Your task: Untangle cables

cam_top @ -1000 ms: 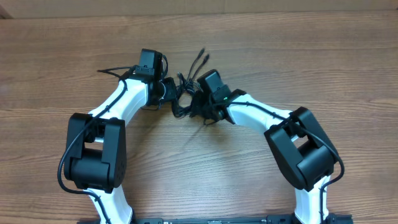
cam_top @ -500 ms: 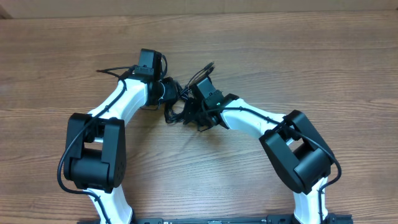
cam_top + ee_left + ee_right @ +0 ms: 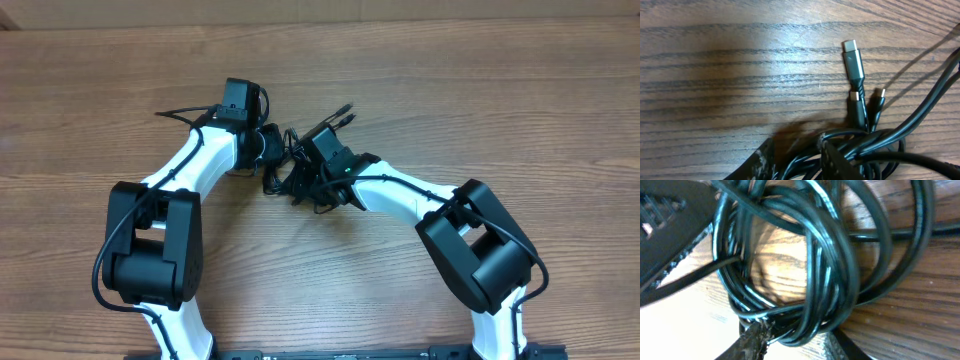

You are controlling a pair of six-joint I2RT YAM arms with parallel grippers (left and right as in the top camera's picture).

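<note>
The cables [image 3: 284,166] are a knot of thin black cords between my two grippers at the middle of the table, with plug ends [image 3: 345,112] sticking out toward the far side. My left gripper [image 3: 272,150] is at the knot's left. In the left wrist view my left gripper [image 3: 795,150] is part open around several strands of the cables [image 3: 880,140]. A grey plug [image 3: 852,57] and two smaller ones lie on the wood beyond. My right gripper [image 3: 300,178] is at the knot's right. In the right wrist view my right gripper [image 3: 797,340] is open, its jaws either side of the bottom of the coiled cables [image 3: 805,255].
The wooden table [image 3: 480,90] stretches out on all sides. A thicker black wire [image 3: 175,115] runs off the left arm toward the left. Both arms' elbows [image 3: 150,240] sit near the front edge.
My right arm has moved left toward the left gripper and its jaws have opened. The knot has shifted left and the plug ends have swung right. The left arm has hardly moved.
</note>
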